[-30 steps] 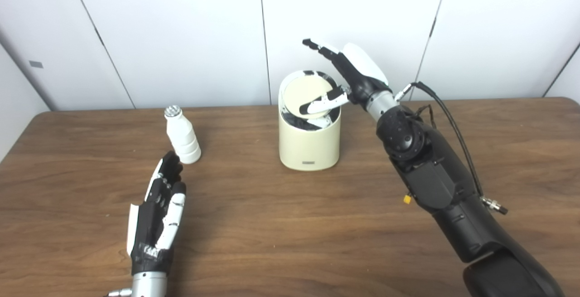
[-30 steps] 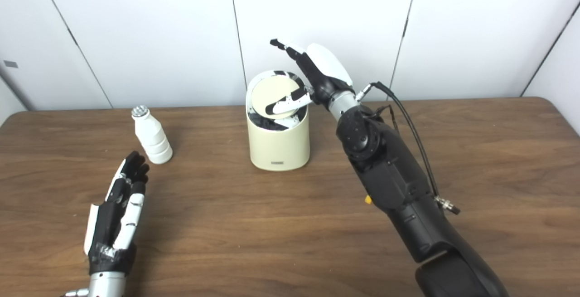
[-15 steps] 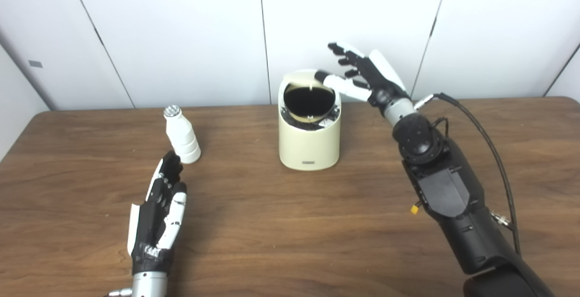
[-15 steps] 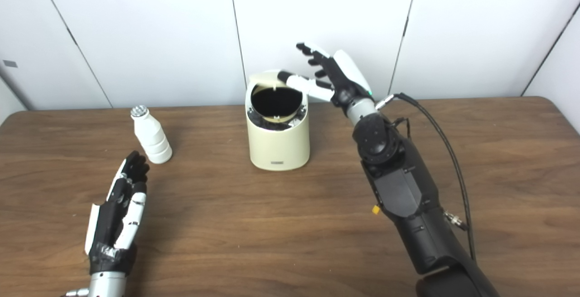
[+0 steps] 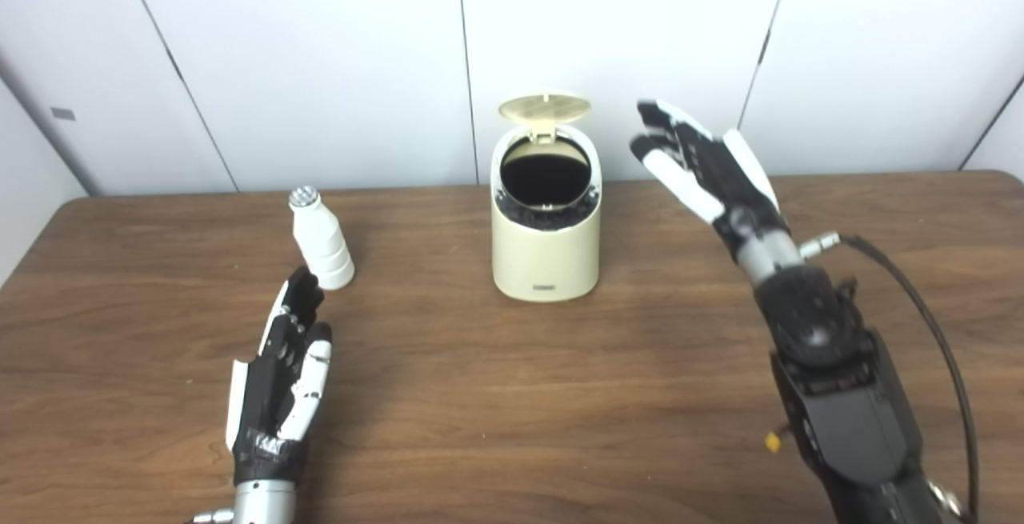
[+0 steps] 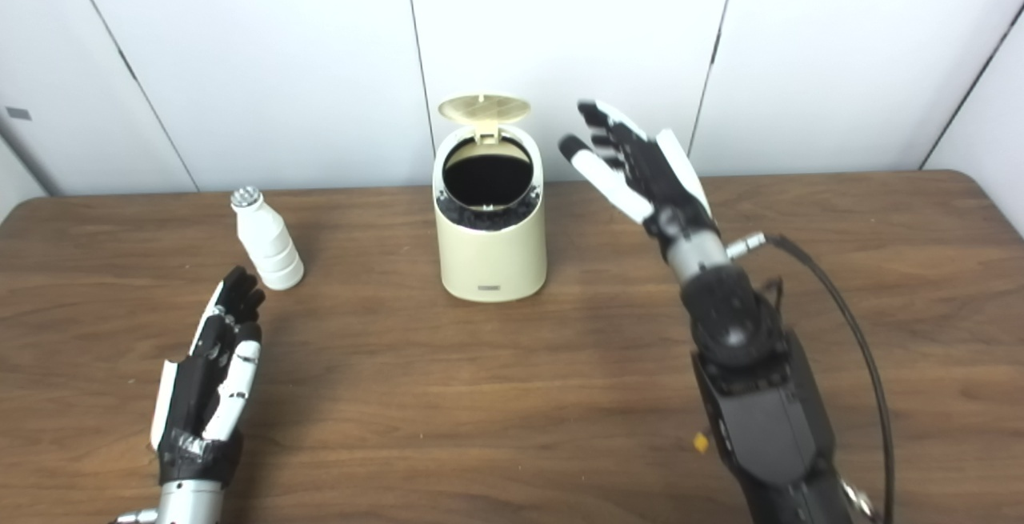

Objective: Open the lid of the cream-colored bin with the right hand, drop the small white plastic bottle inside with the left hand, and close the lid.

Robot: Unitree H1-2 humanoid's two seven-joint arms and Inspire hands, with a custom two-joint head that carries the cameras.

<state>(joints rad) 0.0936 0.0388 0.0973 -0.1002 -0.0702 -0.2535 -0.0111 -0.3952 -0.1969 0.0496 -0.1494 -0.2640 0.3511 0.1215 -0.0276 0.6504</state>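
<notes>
While the lid [image 5: 545,107] stands raised at the back of the one cream bin [image 5: 546,256], the right hand [image 5: 704,168] hangs in the air just to the bin's right, fingers spread, holding and touching nothing. The left hand [image 5: 282,376] lies low over the tabletop [image 5: 496,396], fingers straight and slightly apart, empty. One white bottle [image 5: 321,242] stands upright just beyond its fingertips, well left of the bin.

I see a brown wooden table [image 5: 512,396] with rounded far corners filling the near scene. Behind its far edge stands a white panelled wall [image 5: 320,52], with a small grey tag [image 5: 63,114] at far left.
</notes>
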